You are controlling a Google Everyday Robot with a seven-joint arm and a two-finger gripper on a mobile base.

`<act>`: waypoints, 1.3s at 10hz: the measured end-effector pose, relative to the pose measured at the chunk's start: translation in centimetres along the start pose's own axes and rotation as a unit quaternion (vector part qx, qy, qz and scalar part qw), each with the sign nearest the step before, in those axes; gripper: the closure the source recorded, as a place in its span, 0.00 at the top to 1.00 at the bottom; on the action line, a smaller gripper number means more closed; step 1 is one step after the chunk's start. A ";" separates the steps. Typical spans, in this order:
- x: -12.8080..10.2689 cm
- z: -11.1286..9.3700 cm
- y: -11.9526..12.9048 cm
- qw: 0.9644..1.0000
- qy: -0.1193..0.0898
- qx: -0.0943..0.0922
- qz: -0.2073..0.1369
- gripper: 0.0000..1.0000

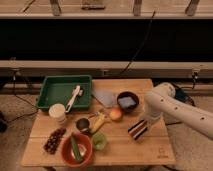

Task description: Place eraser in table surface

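Observation:
The eraser [137, 131] is a small striped block, dark, white and reddish-brown. It is tilted, at or just above the light wooden table surface [125, 153], right of centre. My gripper [143, 125] reaches down from the white arm on the right and is shut on the eraser's upper end. I cannot tell whether the eraser touches the wood.
A green tray [55, 91] holding a white utensil [74, 97] stands at the back left. A dark bowl [119, 100] holds a blue-grey block [127, 102]. An orange fruit [116, 114], banana [100, 121], metal cup [82, 124], white cup [57, 112], red bowl [66, 156] and grapes [54, 140] lie left of the eraser.

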 end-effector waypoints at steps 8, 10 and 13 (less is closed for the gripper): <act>0.8 1.3 0.5 0.999 -0.005 -0.006 0.046 0.80; 1.1 0.4 0.3 0.998 0.008 0.000 0.056 0.80; 2.0 -1.4 -0.5 0.997 0.028 0.008 0.078 0.80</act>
